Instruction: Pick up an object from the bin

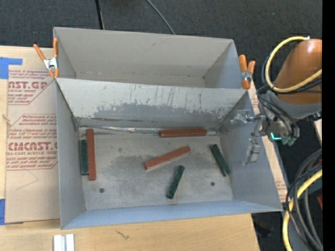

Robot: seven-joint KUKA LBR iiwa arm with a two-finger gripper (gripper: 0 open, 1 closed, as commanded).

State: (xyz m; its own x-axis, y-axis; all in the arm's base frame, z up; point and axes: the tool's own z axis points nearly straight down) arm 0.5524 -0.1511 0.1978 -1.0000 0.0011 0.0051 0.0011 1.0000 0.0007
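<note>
No pick is judged done yet: the gripper (254,149) is seen at the bin's (146,61) right wall, its opening cannot be told, and the nearest green stick (220,160) lies on the floor near it, so reach, grasp and lift are left.

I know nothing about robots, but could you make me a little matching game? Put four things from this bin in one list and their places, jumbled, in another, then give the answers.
Things:
1. red and green sticks lying side by side
2. level red-brown stick
3. slanted red-brown stick
4. green stick nearest the arm

Places:
A. middle of the floor
B. foot of the right wall
C. along the left wall
D. foot of the far wall

Pairs: 1-C, 2-D, 3-A, 4-B.
</note>
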